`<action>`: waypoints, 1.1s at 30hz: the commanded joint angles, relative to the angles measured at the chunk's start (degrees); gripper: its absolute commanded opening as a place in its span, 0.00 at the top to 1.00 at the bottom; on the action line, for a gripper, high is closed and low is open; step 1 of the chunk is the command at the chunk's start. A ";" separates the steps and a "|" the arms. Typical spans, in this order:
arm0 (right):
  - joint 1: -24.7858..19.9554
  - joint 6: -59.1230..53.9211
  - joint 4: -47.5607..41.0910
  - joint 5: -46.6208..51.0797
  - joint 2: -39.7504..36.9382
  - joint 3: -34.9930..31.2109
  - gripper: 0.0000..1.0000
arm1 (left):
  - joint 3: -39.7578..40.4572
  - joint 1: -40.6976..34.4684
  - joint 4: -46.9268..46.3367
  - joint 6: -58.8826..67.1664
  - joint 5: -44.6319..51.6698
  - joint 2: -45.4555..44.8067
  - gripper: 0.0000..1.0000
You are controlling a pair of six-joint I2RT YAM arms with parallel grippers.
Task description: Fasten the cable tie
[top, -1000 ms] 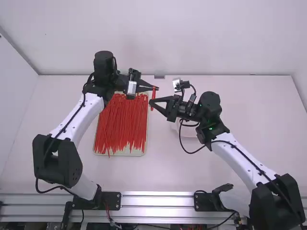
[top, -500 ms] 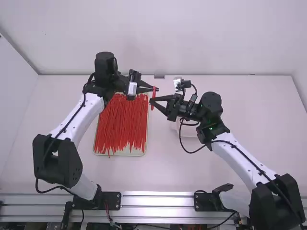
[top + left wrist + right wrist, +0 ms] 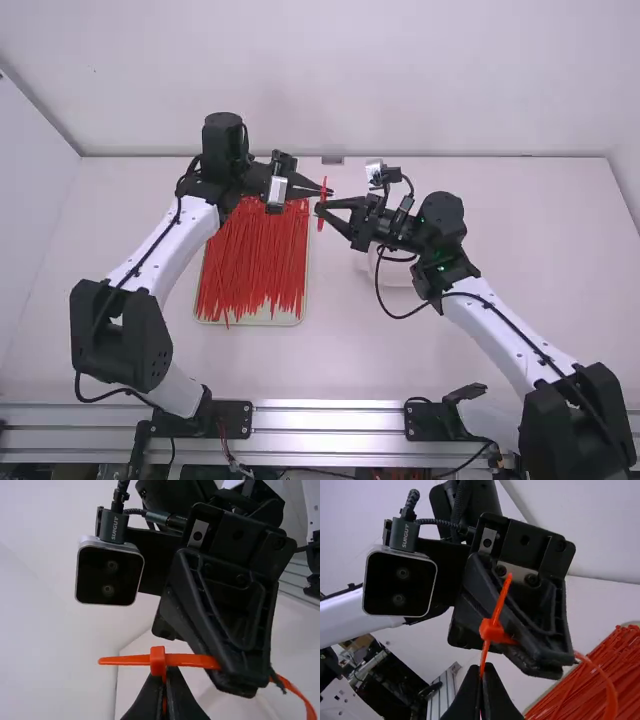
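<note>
Left gripper [image 3: 321,186] – positioned above the far right corner of the tray [image 3: 255,321], raised off the table [image 3: 520,210]. In the left wrist view its own fingers [image 3: 150,702] are pressed together, with a thin sliver of red caught between the tips. It has hold of the cable tie [image 3: 322,200] just below the tie's square head.

Right gripper [image 3: 320,209] – brought in from the right, tip to tip with the left gripper. In the right wrist view its fingers [image 3: 492,695] are closed flat against each other, and the red strap runs down into the seam between them. It grips the same tie.

Cable tie – held in the air between the two grippers, clear of the table and of the stock below. The left wrist view shows the strap running level across the head [image 3: 157,660] and passing behind the right gripper's finger. A further curved length of strap emerges beyond that finger. Whether the tail is passed through the head cannot be confirmed.

Stock – a pile of red ties [image 3: 255,260] lies lengthwise on the tray, beneath and to the left of the held tie. The edge of this pile also appears in the right wrist view [image 3: 605,680].
</note>
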 commanded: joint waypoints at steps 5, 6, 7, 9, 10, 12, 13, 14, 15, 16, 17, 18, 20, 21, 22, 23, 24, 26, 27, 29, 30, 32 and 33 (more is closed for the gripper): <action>-1.97 0.20 0.68 0.92 -0.31 -0.11 1.00 | -0.96 -0.79 -3.32 3.08 1.88 -0.15 0.98; -1.95 0.20 0.68 1.01 -0.31 -0.11 1.00 | -1.22 -0.66 -3.89 4.17 1.88 -0.15 0.98; -1.95 0.22 0.68 0.96 -0.31 -0.11 1.00 | -1.53 -0.59 -4.13 4.98 1.90 -0.15 0.98; -1.95 0.22 0.70 1.01 -0.31 -0.11 1.00 | -2.12 -0.59 -4.20 5.84 1.88 -0.15 0.98; -1.95 0.20 0.72 1.01 -0.31 -0.11 1.00 | -2.49 -0.66 -3.98 5.81 1.90 -0.15 0.98; -1.97 0.22 0.72 1.60 -0.31 -0.11 1.00 | -2.99 -0.96 -3.63 5.81 1.88 -0.15 0.98; -1.95 0.22 0.70 1.86 -0.31 -0.09 1.00 | -3.21 -0.87 -3.63 5.84 1.90 -0.15 0.98; -1.95 0.20 0.72 2.36 -0.31 -0.09 1.00 | -3.32 -0.76 -3.63 5.79 1.88 -0.15 0.98; -1.97 0.20 0.70 2.54 -0.31 -0.09 1.00 | -3.43 -0.76 -3.67 5.77 1.88 -0.15 0.98; -1.97 0.20 0.70 2.54 -0.31 -0.09 1.00 | -3.43 -0.76 -3.67 5.77 1.88 -0.15 0.98; -2.12 0.22 1.22 2.47 -0.31 -0.09 1.00 | -3.72 -1.16 -3.65 5.81 1.90 -0.15 0.98; -2.45 0.20 1.53 2.45 -0.31 -0.09 1.00 | -3.91 -1.29 -3.56 5.84 1.90 -0.15 0.98; -2.86 0.24 2.19 2.40 -0.31 -0.09 1.00 | -4.24 -1.27 -3.72 6.38 1.90 -0.15 0.98; -3.10 0.26 2.40 2.47 -0.31 -0.09 1.00 | -4.50 -1.29 -3.63 6.45 1.90 -0.15 0.98; -3.23 0.50 2.54 2.47 -0.31 -0.09 1.00 | -4.72 -1.27 -3.65 6.43 1.90 -0.15 0.99; -3.21 1.25 2.67 2.47 -0.31 -0.11 1.00 | -4.83 -1.29 -3.65 6.43 1.90 -0.15 0.98; -3.23 1.92 2.56 2.47 -0.31 -0.09 1.00 | -4.87 -1.29 -3.69 6.40 1.90 -0.15 0.98; -3.23 1.62 2.60 2.43 -0.31 -0.09 1.00 | -4.87 -1.29 -4.04 6.38 1.66 -0.15 0.98; -3.23 1.64 2.27 2.49 -0.31 -0.09 1.00 | -4.87 -1.29 -4.13 6.36 1.46 -0.15 0.98; -3.30 1.64 2.19 2.45 -0.31 -0.11 1.00 | -4.87 -1.29 -4.44 6.21 1.49 -0.15 0.98; -3.58 1.68 2.25 2.45 -0.31 -0.11 1.00 | -4.87 -1.29 -4.87 6.23 1.49 -0.15 0.98; -4.07 1.84 2.43 2.45 -0.31 -0.11 1.00 | -4.87 -1.29 -5.42 6.47 1.49 -0.15 0.98; -4.46 2.40 2.43 2.47 -0.31 -0.11 1.00 | -4.87 -1.29 -5.64 6.40 1.40 -0.15 0.98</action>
